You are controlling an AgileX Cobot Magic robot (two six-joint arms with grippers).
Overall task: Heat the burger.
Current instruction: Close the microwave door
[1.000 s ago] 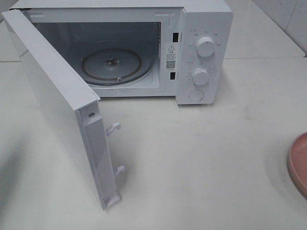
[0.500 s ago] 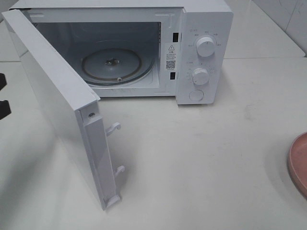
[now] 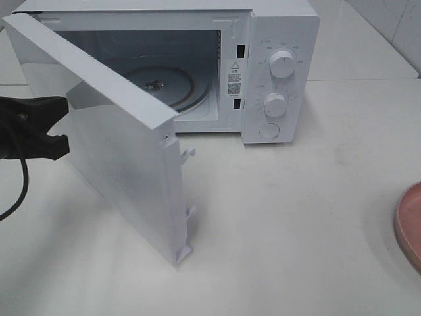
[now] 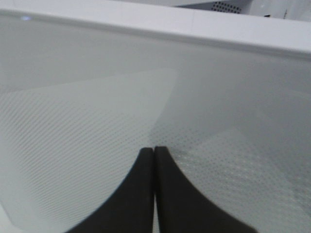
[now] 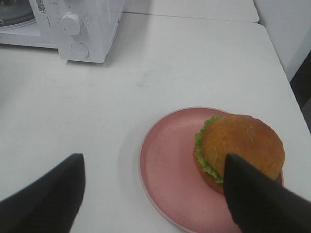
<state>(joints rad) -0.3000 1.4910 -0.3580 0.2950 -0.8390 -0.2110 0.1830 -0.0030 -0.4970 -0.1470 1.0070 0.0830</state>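
Even, soft indoor light leaves the white table (image 3: 296, 217) bright with only faint shadows beside the microwave door (image 3: 118, 158) and under the pink plate (image 5: 170, 184), while the left wrist view is hazy and the dark fingers (image 5: 262, 204) near the right wrist lens blur.

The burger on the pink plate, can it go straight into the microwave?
Not quite: the white microwave door is swung partly across the opening, with the shut left hand against it. The golden-bun burger sits on the round pink plate.
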